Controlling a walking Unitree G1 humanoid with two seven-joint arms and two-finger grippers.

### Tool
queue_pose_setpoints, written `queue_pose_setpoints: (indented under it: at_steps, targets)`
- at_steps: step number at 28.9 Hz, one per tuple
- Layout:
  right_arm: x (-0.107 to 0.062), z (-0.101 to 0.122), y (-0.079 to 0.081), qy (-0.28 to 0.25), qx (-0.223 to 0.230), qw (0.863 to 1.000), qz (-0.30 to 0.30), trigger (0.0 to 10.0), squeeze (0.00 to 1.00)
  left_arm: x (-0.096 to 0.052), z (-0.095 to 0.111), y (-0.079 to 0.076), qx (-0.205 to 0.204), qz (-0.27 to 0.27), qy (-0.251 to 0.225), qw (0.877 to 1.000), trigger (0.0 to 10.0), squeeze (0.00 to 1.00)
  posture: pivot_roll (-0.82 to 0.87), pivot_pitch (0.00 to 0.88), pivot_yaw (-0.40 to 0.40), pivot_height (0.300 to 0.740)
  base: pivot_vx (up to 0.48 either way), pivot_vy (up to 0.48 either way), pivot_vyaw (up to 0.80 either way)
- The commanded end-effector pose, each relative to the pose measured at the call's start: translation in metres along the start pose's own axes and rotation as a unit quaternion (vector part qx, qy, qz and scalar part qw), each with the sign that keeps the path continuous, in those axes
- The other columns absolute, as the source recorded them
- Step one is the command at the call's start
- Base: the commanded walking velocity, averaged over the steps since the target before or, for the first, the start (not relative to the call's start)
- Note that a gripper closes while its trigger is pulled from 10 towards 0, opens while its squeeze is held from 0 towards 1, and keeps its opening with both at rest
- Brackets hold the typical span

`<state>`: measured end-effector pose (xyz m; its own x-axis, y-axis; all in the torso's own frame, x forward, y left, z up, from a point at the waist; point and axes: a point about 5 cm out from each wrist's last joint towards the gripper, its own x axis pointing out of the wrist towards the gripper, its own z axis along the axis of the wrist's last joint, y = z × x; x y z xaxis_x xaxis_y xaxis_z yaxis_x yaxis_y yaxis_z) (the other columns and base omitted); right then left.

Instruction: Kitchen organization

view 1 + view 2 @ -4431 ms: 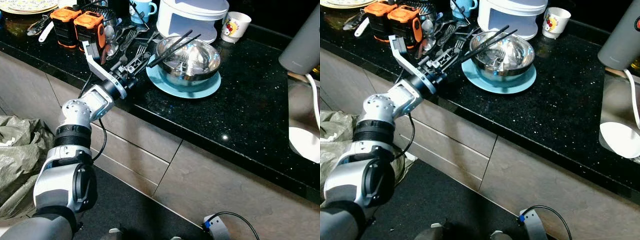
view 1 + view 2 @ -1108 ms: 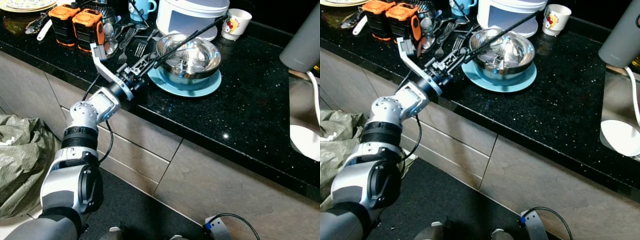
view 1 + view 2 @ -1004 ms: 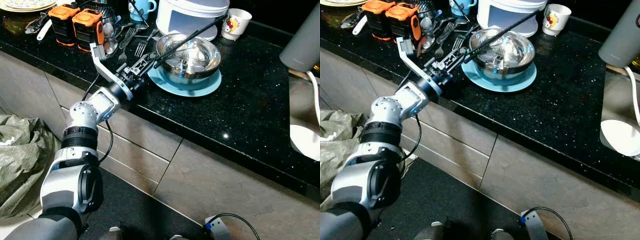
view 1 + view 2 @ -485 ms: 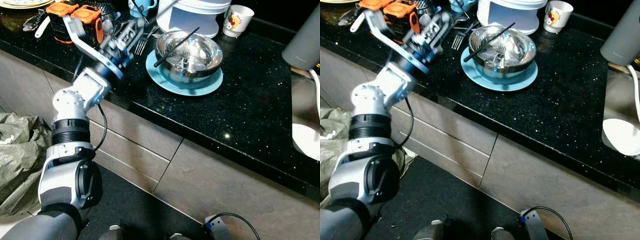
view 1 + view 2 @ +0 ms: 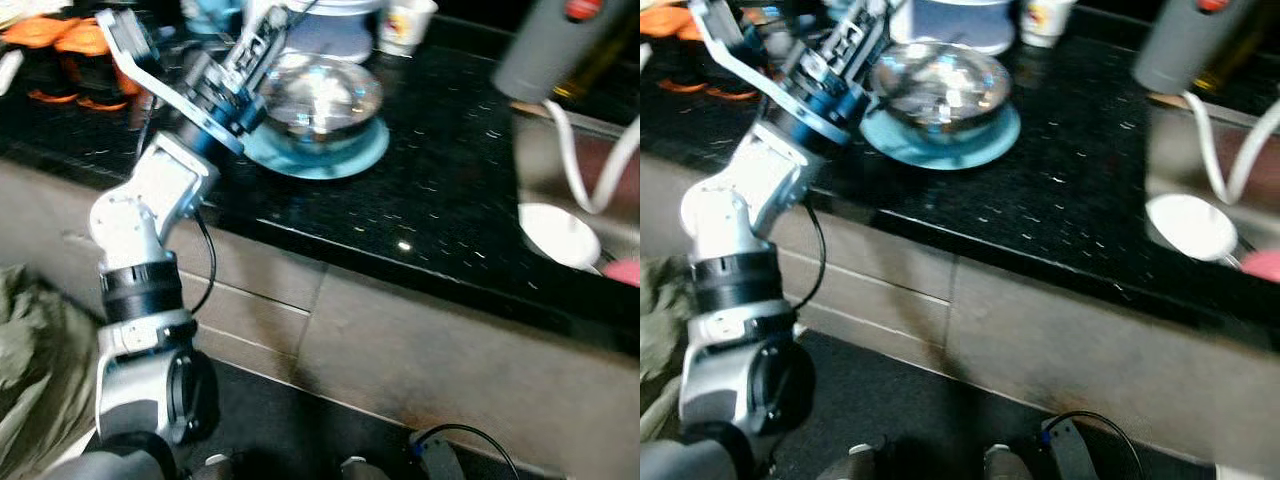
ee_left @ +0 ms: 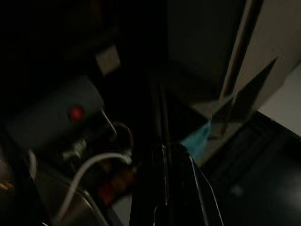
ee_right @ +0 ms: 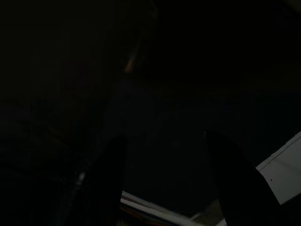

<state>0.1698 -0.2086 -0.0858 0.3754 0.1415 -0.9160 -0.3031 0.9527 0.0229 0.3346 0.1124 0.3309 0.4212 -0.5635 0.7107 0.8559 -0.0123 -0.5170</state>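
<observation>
Black speckled surface (image 5: 440,190) glinting under overhead light, pale wood-grain drawer fronts (image 5: 400,350) below, dark floor (image 5: 270,420) underneath, and a steel sink (image 5: 1200,170) off to the right.

black counter (image 5: 440,190), blue plate (image 5: 330,160), blurry cup (image 5: 405,22)

Both head views look steeply down from above the robot onto the speckled black stone counter (image 5: 440,190) and the grey-brown drawer fronts (image 5: 400,350) below it, blurred, sharing the shiny steel bowl (image 5: 318,95) on its round blue plate (image 5: 940,135) near the top centre and the sink at right. The left wrist view looks along dark fingers, high over the counter, toward a grey cylindrical appliance with a red dot (image 6: 56,115) and a white cord (image 6: 89,165). The right wrist view is close to black, two dark finger shapes before a pale corner.
</observation>
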Motion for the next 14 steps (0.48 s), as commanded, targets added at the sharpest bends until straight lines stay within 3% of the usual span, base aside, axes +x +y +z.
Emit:
queue_pose_setpoints:
  at_steps: [1,3,4,5,6,14]
  targets:
    - [-0.001,-0.012,0.000,0.016,0.012,1.000,0.000,10.0,0.00,0.001,-0.006,-0.006,-0.004,-0.012,0.004,1.000,0.0,0.00,0.03,0.183,-0.057,0.740,0.000,0.000,-0.80]
    - [-0.001,-0.011,0.000,0.016,0.012,1.000,0.000,10.0,0.00,-0.003,-0.006,-0.004,0.001,0.002,-0.004,1.000,0.3,0.00,0.03,0.180,-0.057,0.740,0.000,0.000,-0.80]
    - [-0.001,-0.011,0.000,0.016,0.012,1.000,0.000,10.0,0.00,-0.004,-0.006,-0.003,0.003,0.013,-0.006,1.000,4.8,0.00,0.03,0.179,-0.057,0.740,0.000,0.000,-0.80]
    - [-0.001,-0.011,0.000,0.016,0.012,1.000,0.000,10.0,0.00,-0.004,-0.006,-0.003,0.003,0.013,-0.006,1.000,4.8,0.00,0.03,0.179,-0.057,0.740,0.000,0.000,-0.80]
    - [-0.001,-0.010,0.000,0.015,0.012,1.000,-0.001,10.0,0.00,-0.006,-0.004,-0.003,0.006,0.021,-0.010,1.000,10.0,0.00,0.03,0.178,-0.056,0.740,0.000,0.000,-0.80]
    - [0.000,-0.008,0.000,0.012,0.013,1.000,-0.002,10.0,0.00,-0.006,0.008,-0.007,0.026,0.039,-0.046,0.998,10.0,0.00,0.03,0.179,-0.055,0.740,0.000,0.000,-0.80]
